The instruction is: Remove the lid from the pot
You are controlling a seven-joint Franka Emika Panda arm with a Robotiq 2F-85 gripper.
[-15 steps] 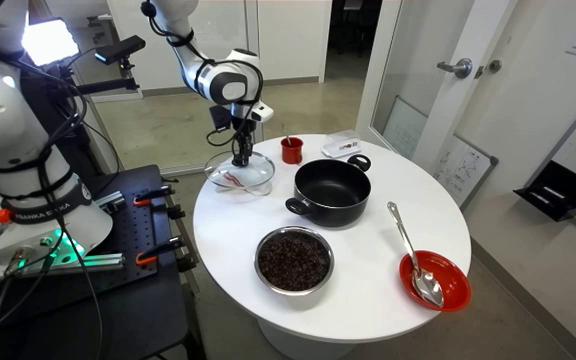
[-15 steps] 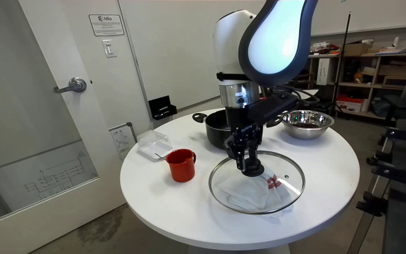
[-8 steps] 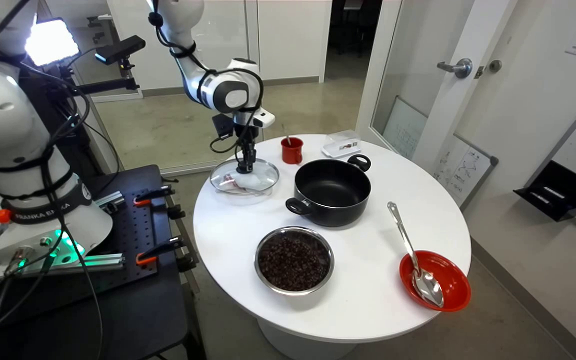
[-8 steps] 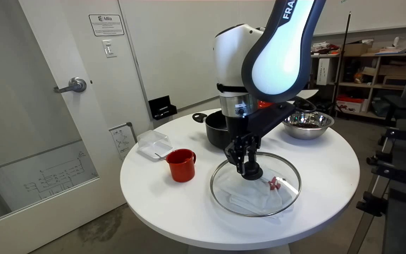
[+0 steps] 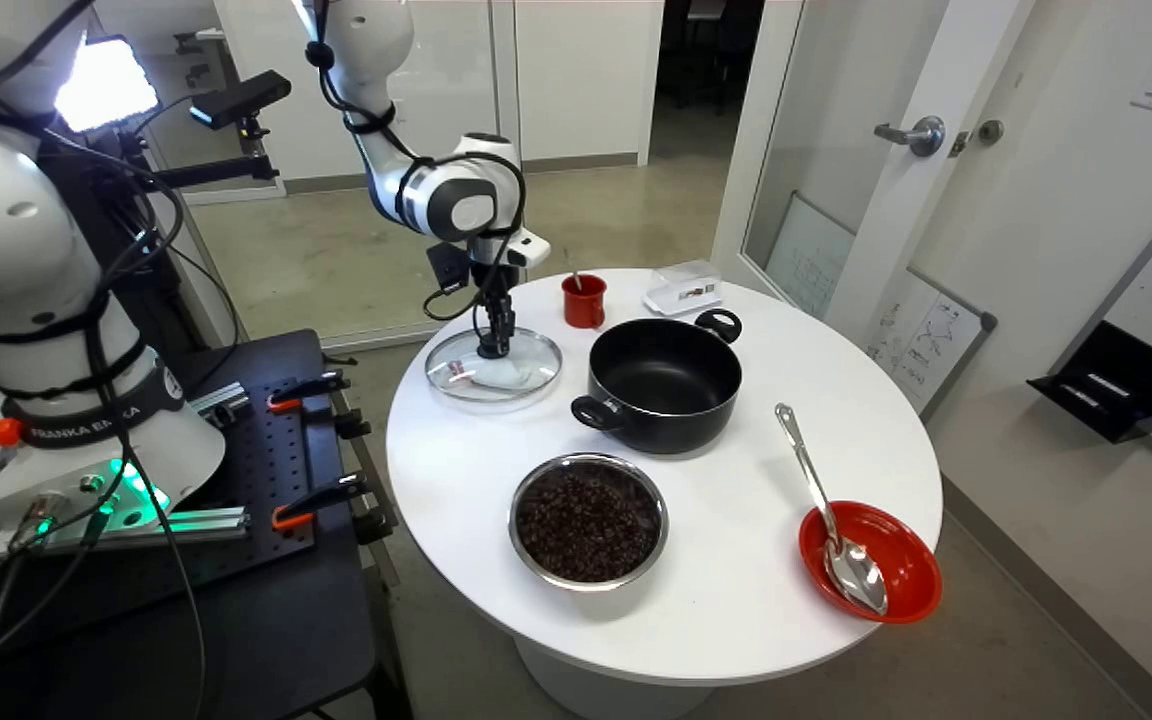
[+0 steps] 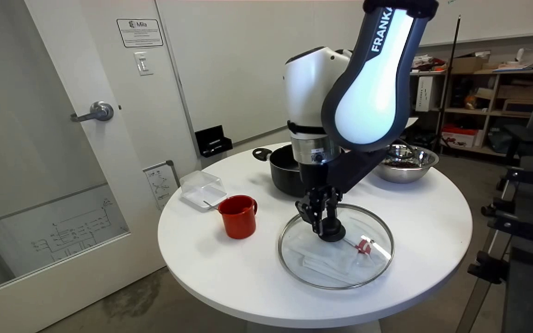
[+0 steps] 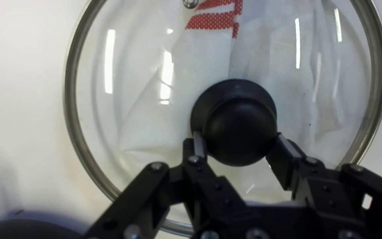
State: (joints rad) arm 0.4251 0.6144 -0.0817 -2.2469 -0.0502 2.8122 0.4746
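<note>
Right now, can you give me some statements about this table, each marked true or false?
The black pot stands uncovered. True.
A pot handle is being gripped. False: the tool grips the knob of the glass lid.
Both bowls are empty. False: the steel bowl holds dark pieces.
White cloth shows through the lid. True.
A metal spoon rests in a red bowl. True.
A mug lies tipped over. False: the red mug stands upright.

Free room, in an exterior view: bare counter between the steel bowl and red bowl, from the near edge to the pot. Obstacles I log: pot, right of my end effector; red mug, far side, close to the lid; spoon, handle jutting past the red bowl's far rim.
</note>
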